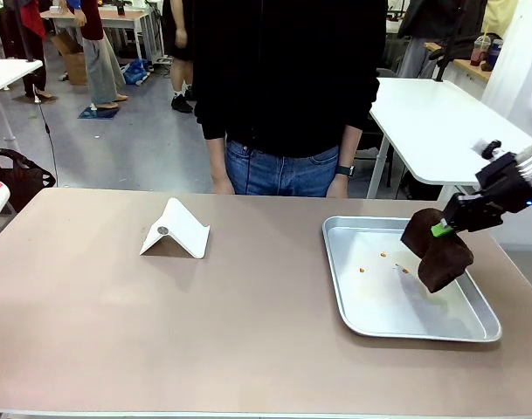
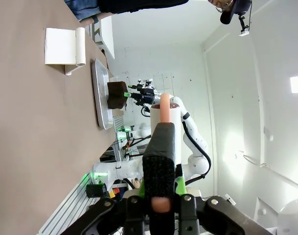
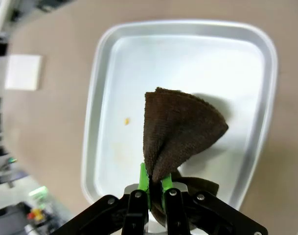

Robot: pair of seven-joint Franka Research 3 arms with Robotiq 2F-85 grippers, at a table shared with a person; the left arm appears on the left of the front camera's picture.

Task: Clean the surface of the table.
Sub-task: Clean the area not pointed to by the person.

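Observation:
The brownish-taupe table [image 1: 204, 323] stretches across the front view. Over the right side of the silver tray [image 1: 335, 279], my right gripper [image 1: 442, 229] is shut on a dark brown cloth [image 1: 436, 253] that hangs down into the tray. In the right wrist view the cloth [image 3: 180, 129] fans out from the gripper [image 3: 155, 183] above the tray [image 3: 92, 98]. A few orange crumbs [image 1: 383, 255] lie on the tray floor. My left gripper [image 2: 159, 188] is shut on a black rough-textured tool with a pinkish handle [image 2: 159, 152], held off the table [image 2: 26, 122].
A white folded stand [image 1: 174, 231] sits on the table left of centre. A person in a black top and jeans [image 1: 283, 105] stands at the far edge, hands down. A glossy white table [image 1: 440, 122] stands behind at the right.

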